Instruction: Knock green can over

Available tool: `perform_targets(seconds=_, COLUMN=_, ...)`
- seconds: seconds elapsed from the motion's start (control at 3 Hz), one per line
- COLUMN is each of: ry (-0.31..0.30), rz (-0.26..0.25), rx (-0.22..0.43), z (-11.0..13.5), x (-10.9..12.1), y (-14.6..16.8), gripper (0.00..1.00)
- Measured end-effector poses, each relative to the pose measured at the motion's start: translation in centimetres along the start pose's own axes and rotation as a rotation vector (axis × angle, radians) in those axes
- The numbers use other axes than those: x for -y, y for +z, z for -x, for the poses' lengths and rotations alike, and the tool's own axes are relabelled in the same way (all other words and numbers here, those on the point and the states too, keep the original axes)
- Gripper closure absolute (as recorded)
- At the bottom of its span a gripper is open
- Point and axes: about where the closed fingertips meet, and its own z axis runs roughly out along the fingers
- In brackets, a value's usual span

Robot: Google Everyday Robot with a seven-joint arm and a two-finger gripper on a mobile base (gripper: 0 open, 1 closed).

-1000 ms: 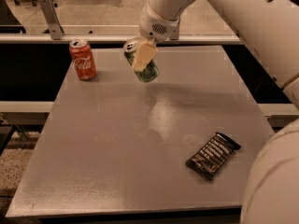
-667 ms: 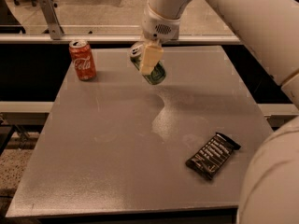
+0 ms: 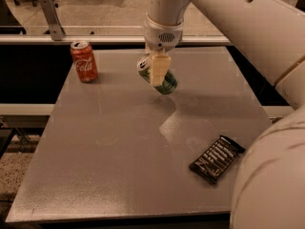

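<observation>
The green can (image 3: pixel 168 85) is near the table's far middle, tilted steeply with its silver top to the upper left and its base to the lower right. My gripper (image 3: pixel 159 79) comes down from above and is opening around the can at mid-body. One pale finger (image 3: pixel 159 68) lies across the can's front; the other is hidden behind it. The can's base is above the table top.
A red Coca-Cola can (image 3: pixel 84 61) stands upright at the far left of the grey table (image 3: pixel 114 166). A dark snack bar wrapper (image 3: pixel 217 158) lies at the near right. My white arm fills the right side. A rail runs behind the table.
The green can has tilted further, top leaning left. My gripper has moved a little right and toward the near side with it.
</observation>
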Motion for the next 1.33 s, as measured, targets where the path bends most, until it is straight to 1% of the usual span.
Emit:
perform_targets(seconds=0.67, ry=-0.046, rz=0.028, rx=-0.075, z=-0.2, x=-0.8, y=1.3, gripper=0.05)
perform_targets(seconds=1.0, ry=-0.079, rz=0.057, rx=-0.116, z=-0.4, x=-1.5, y=2.4, gripper=0.0)
perform_targets(seconds=1.33, ry=-0.079, rz=0.057, rx=-0.116, z=-0.4, x=-1.5, y=2.4, gripper=0.0)
